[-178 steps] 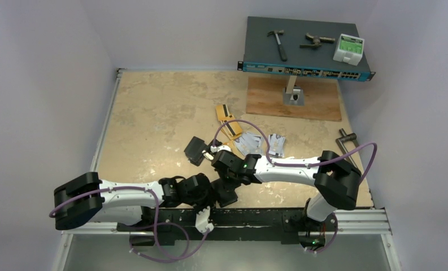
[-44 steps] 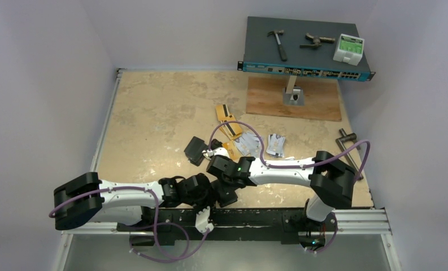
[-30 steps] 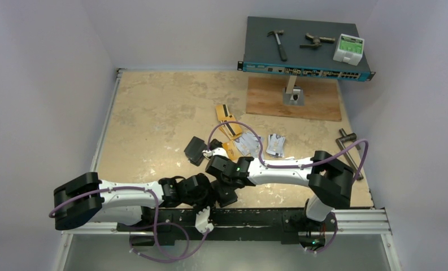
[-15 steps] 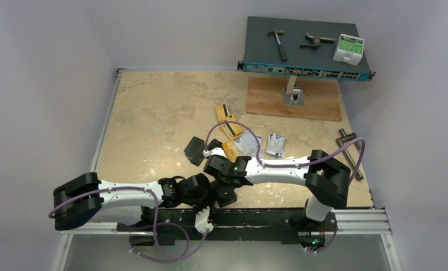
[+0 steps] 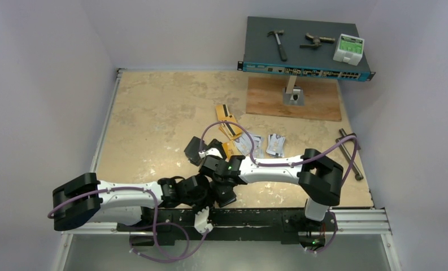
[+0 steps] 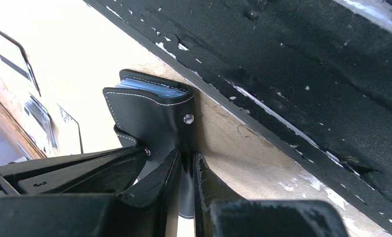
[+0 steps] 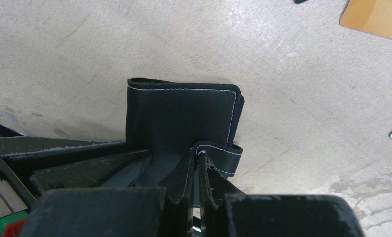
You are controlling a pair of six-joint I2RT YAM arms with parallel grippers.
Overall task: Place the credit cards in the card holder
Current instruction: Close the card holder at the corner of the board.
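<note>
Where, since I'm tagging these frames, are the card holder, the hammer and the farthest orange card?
card holder (image 6: 149,116), left wrist view, front flap
hammer (image 5: 280,46), top view, handle
farthest orange card (image 5: 225,114), top view, middle

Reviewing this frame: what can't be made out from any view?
- Left wrist: whether the card holder has cards in its sleeves; only the sleeve edges show.
- Right wrist: inside of the same black holder, hidden by its own cover; orange card cut off at the frame's corner.
- Top external: print on the silver-white cards, too small.
</note>
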